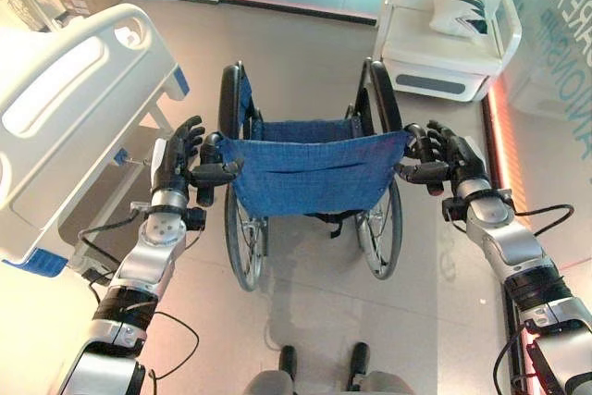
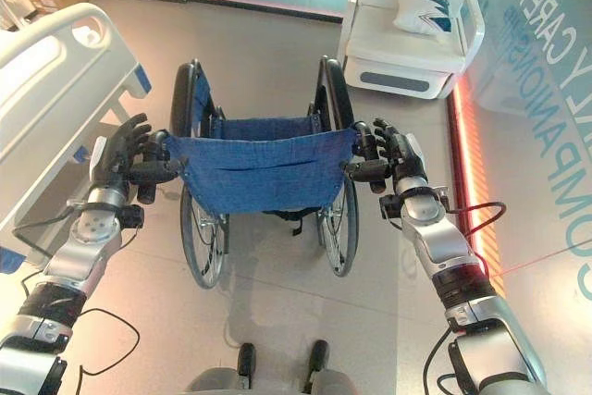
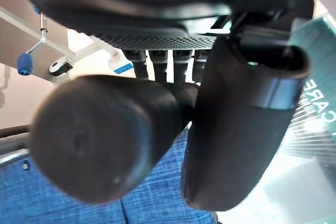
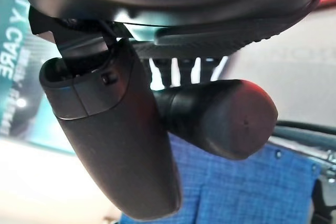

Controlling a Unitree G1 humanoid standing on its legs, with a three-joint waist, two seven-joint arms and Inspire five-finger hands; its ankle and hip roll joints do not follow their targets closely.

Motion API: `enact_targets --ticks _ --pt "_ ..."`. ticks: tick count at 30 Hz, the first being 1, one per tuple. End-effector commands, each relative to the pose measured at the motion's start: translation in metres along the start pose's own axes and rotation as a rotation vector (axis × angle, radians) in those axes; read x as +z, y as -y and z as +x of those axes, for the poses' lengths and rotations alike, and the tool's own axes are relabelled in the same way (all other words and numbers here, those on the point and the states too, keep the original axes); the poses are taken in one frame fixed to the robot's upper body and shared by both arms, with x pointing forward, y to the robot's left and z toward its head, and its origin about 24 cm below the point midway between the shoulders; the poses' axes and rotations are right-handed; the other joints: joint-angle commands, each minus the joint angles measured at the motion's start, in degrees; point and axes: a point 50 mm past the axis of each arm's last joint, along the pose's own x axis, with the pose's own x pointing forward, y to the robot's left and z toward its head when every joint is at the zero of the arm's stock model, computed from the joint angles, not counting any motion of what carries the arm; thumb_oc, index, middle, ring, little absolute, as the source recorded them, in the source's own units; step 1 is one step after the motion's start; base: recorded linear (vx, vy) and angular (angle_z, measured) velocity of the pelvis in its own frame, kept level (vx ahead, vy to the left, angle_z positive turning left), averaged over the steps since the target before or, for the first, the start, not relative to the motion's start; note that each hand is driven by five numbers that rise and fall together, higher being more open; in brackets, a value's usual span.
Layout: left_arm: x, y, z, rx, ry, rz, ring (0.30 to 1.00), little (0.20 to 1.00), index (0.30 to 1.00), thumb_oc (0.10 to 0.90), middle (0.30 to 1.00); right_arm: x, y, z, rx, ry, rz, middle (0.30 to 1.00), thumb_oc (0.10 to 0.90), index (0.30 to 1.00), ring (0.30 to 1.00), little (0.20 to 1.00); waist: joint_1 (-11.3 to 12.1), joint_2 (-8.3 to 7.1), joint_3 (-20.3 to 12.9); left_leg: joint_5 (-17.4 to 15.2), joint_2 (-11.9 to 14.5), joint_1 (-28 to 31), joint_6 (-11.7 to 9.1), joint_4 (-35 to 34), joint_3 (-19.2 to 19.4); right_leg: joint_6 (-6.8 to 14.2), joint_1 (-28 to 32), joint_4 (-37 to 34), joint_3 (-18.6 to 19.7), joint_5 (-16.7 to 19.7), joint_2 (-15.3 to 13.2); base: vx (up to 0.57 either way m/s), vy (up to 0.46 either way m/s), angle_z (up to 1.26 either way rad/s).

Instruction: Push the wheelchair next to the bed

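Facing the back of the wheelchair (image 1: pixel 310 173), we have a hand at each of its push handles. Our left hand (image 1: pixel 178 166) is still open at the left handle grip (image 1: pixel 215 173); in the left wrist view the grip's rounded black end (image 3: pixel 105 135) sits between the thumb and the fingers. Our right hand (image 1: pixel 449 159) is likewise open at the right handle grip (image 1: pixel 418 171), whose end (image 4: pixel 220 116) shows in the right wrist view. The chair's blue cloth back hangs between our two hands, its wheels on the pale floor (image 1: pixel 314 312). The bed (image 1: pixel 69 108) stands at our left, its white footboard near the chair's left wheel but apart from it. A white armchair (image 1: pixel 449 39) with a cushion stands beyond, to the right.
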Motion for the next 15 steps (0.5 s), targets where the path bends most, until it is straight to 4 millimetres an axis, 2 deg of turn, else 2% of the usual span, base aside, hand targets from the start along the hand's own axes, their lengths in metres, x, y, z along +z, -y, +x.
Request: enact_targets --ticks 1,9,15 --pt "-0.003 -0.025 0.014 -0.005 -0.107 0.242 0.9 0.9 0.9 0.8 0.9 0.044 0.05 0.012 -0.213 0.075 -0.219 0.9 0.8 0.9 0.9 0.9 0.9 0.35 -2.2 -5.3 -1.6 -4.0 0.2 5.7 0.6 1.3 -0.4 7.1 0.1 -7.2 0.7 0.0 0.0 0.0" --pt "0.011 -0.048 0.027 0.06 -0.187 0.455 0.9 0.9 0.9 0.8 0.9 0.056 0.064 0.019 -0.282 -0.002 -0.282 0.9 0.8 0.9 0.9 0.9 0.9 0.79 -1.1 -5.4 -1.7 -4.5 0.3 6.3 0.5 1.2 -0.6 7.4 0.1 -7.3 0.6 -0.02 0.003 0.01" --pt "0.024 -0.058 0.036 0.068 -0.241 0.531 0.9 0.9 0.9 0.8 0.9 0.069 0.07 0.023 -0.32 -0.025 -0.301 0.9 0.8 0.9 0.9 0.9 1.1 0.82 -0.3 -5.5 -1.9 -5.2 0.4 6.8 0.3 1.0 -1.0 7.6 -0.1 -7.3 0.6 -0.03 -0.009 0.02"
